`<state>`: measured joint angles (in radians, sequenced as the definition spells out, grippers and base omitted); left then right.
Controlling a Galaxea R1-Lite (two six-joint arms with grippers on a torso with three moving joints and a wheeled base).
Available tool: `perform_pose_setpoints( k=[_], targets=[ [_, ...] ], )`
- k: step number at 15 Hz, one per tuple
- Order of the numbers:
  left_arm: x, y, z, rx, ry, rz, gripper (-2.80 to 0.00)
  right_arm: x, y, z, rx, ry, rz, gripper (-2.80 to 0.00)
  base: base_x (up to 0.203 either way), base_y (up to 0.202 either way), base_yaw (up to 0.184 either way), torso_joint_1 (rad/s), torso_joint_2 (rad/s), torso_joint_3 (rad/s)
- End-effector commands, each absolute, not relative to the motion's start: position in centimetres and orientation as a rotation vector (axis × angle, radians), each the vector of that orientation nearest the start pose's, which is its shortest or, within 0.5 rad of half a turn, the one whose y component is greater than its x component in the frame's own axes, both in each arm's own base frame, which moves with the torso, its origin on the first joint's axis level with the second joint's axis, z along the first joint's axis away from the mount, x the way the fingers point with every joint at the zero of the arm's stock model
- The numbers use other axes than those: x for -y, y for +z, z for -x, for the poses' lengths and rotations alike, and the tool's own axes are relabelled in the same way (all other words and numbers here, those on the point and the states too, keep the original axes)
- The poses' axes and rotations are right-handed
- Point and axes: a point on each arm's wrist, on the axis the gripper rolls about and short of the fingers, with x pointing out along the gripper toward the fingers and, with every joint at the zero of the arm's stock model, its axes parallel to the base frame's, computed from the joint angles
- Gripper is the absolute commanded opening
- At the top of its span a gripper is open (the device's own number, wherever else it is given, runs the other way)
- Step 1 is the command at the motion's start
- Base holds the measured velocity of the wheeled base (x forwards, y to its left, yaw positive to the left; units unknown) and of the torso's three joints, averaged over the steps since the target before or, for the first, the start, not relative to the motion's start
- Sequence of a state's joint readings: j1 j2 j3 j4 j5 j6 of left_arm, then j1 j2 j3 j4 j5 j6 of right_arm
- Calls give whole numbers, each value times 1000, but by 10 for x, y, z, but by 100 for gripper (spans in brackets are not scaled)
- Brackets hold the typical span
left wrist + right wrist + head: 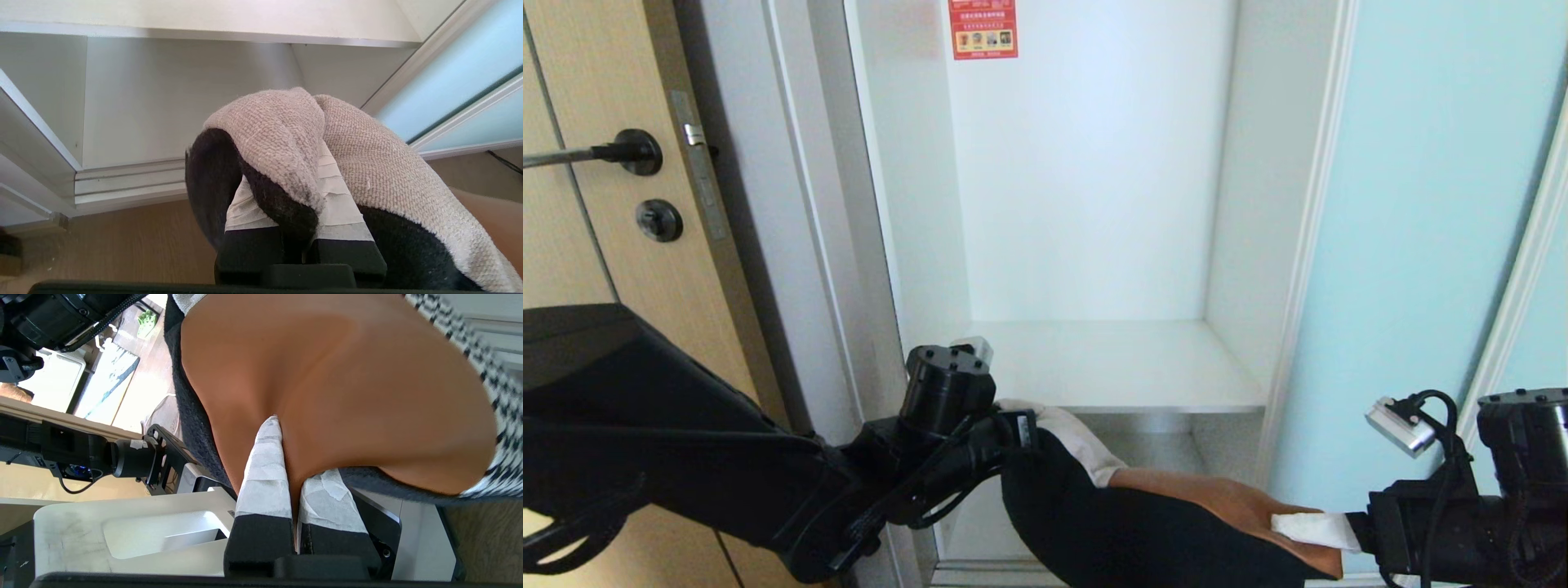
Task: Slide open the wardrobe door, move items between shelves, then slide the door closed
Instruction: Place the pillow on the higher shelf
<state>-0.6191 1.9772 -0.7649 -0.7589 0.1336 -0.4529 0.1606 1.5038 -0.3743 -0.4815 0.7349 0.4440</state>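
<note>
Clearly soft and heavy, the clothing bundle [1127, 523], black knit with a tan piece and a white cloth, sags below the shelf's [1119, 367] front edge. Left end effector [296, 204] and right end effector [292, 473] are each clamped on opposite ends.

The left arm [670, 441] is a bulky matte black shell ending in a cylindrical black wrist joint [947, 388] with loose black cables. The right arm [1462, 514] is black, carrying a small silver camera block [1401, 426]. Black gripper fingers [261, 477] wear white wrapping, apparently tape.
</note>
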Motion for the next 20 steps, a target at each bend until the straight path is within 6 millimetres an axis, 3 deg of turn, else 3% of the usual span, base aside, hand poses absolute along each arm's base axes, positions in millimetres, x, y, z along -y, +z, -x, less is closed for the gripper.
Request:
perform_pose_setpoints(
  k=[1, 7, 17, 20],
  targets=[
    [197, 93, -281, -521, -369, 272, -280, -47, 115, -195, -828, 716, -592, -280, 0, 0, 0, 0, 0, 0],
    [197, 93, -281, -523, -370, 273, -280, -47, 115, -195, -829, 717, -591, -280, 16, 0, -1, -1, 1, 2],
    [200, 89, -280, -532, -375, 268, -280, -47, 116, -195, -826, 717, -591, -280, 193, 0, 1, 2, 1, 2],
    [200, 103, -278, -474, -388, 289, -280, -46, 129, -188, -765, 734, -577, -280, 92, 0, -1, 5, 7, 4]
  ],
)
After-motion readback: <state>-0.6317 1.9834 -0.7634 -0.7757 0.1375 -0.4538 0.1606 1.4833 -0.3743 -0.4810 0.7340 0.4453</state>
